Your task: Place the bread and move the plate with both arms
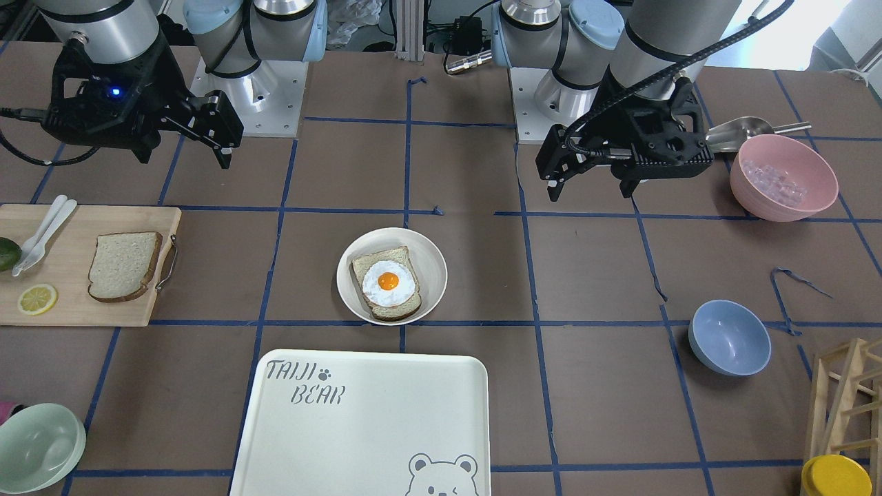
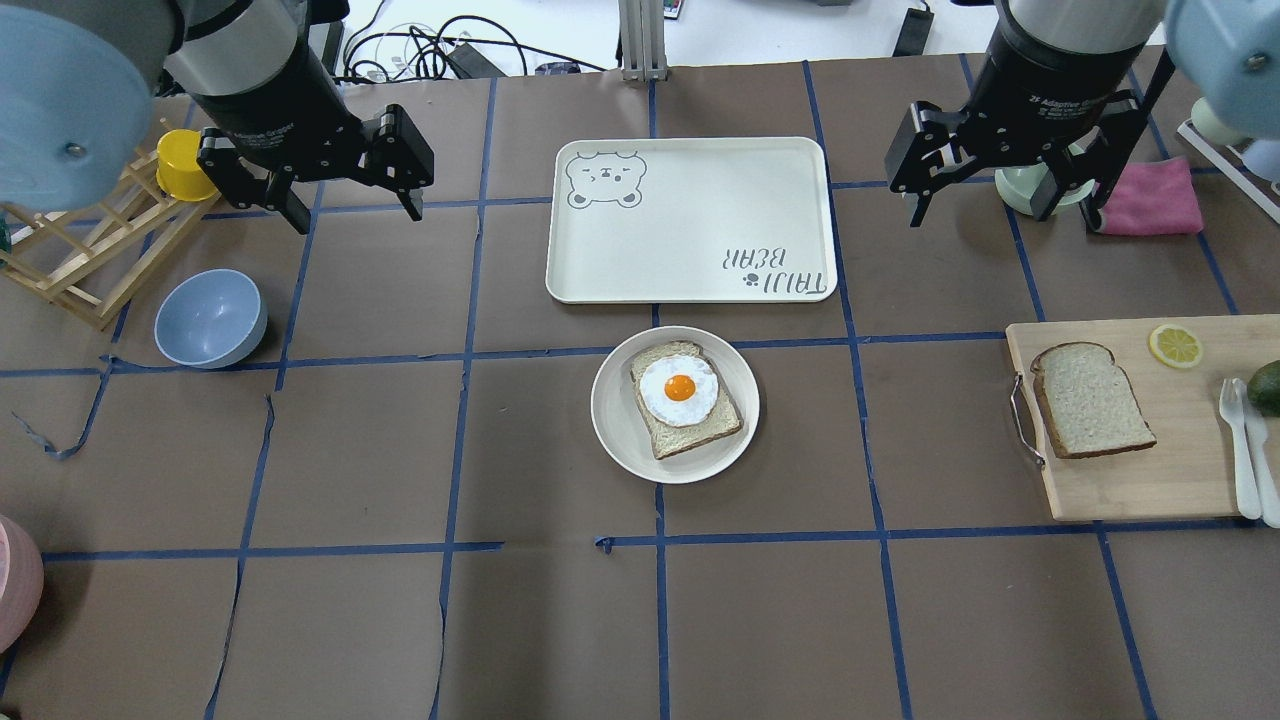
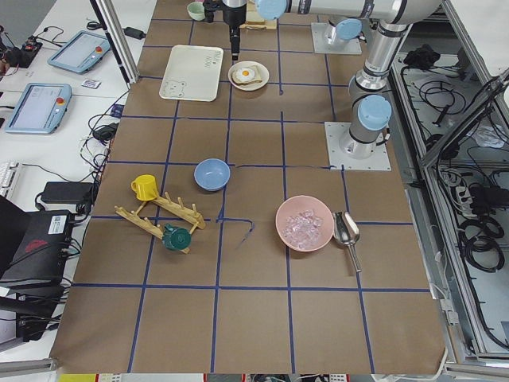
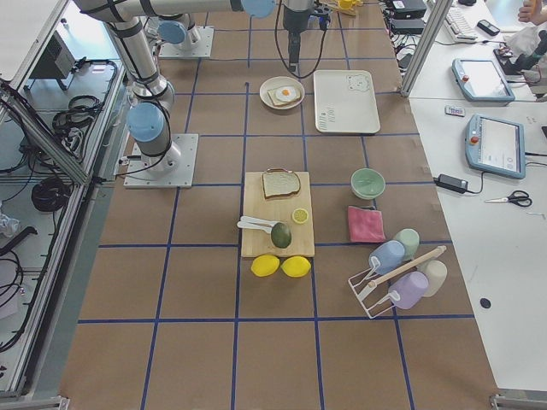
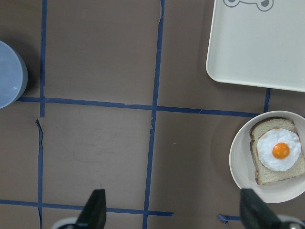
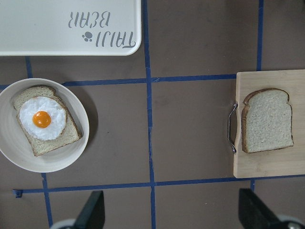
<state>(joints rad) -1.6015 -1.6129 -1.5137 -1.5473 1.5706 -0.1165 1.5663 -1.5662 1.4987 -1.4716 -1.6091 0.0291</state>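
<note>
The plain bread (image 2: pixel 1090 400) lies on a wooden cutting board (image 2: pixel 1180 480) at the table's right side; it also shows in the front view (image 1: pixel 124 265) and the right wrist view (image 6: pixel 267 120). The round cream plate (image 2: pixel 615 420) sits mid-table and holds a slice with a fried egg (image 2: pixel 680 388); the plate also shows in the front view (image 1: pixel 427 255) and the left wrist view (image 5: pixel 238 162). My left gripper (image 2: pixel 355 205) hangs open and empty, high over the left half. My right gripper (image 2: pixel 1005 210) hangs open and empty, high between the plate and the board.
The "Taiji Bear" tray (image 2: pixel 690 270) lies just beyond the plate. A lemon slice (image 2: pixel 1175 345), white cutlery (image 2: pixel 1240 450) and an avocado (image 2: pixel 1265 385) share the board. A blue bowl (image 2: pixel 210 318), a wooden rack (image 2: pixel 90 260) and a pink bowl (image 1: pixel 782 176) stand on the left side.
</note>
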